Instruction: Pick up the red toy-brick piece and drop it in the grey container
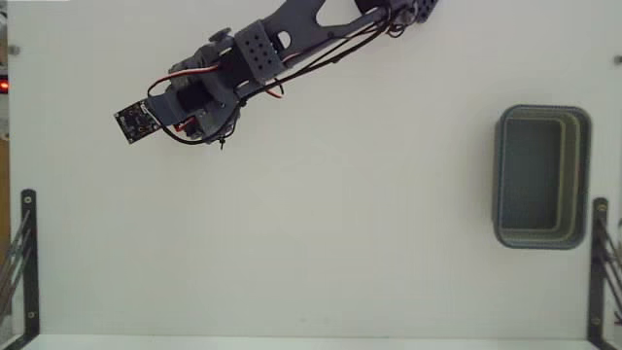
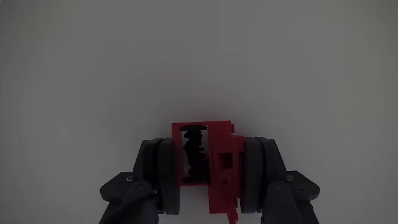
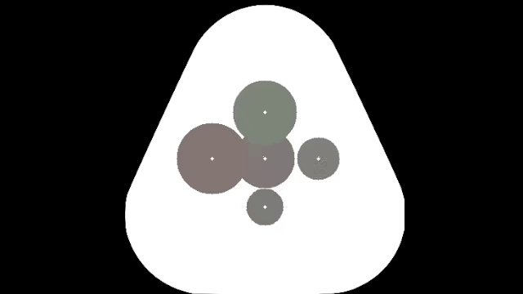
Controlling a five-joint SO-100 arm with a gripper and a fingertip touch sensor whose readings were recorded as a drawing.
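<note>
The red toy-brick piece [image 2: 208,165] sits between the two dark fingers of the gripper [image 2: 208,177] in the wrist view, with one finger pad [image 2: 166,174] against its left side and the other against its right; the jaws are pinching the brick. A dark gap with a black ridged part inside shows in the brick's left half. Behind it in this view there is only plain pale table surface [image 2: 199,56].

In the fixed view the brick is hidden under the arm [image 1: 253,58], which reaches in from the top edge toward the upper left, with a small black circuit board [image 1: 139,120] at its far-left tip. The grey container [image 1: 583,175] stands at the right side of the white table [image 1: 321,224], well apart from the gripper, and shows a darker inside. Black metal brackets [image 1: 23,262] stand at the lower left and lower right edges.
</note>
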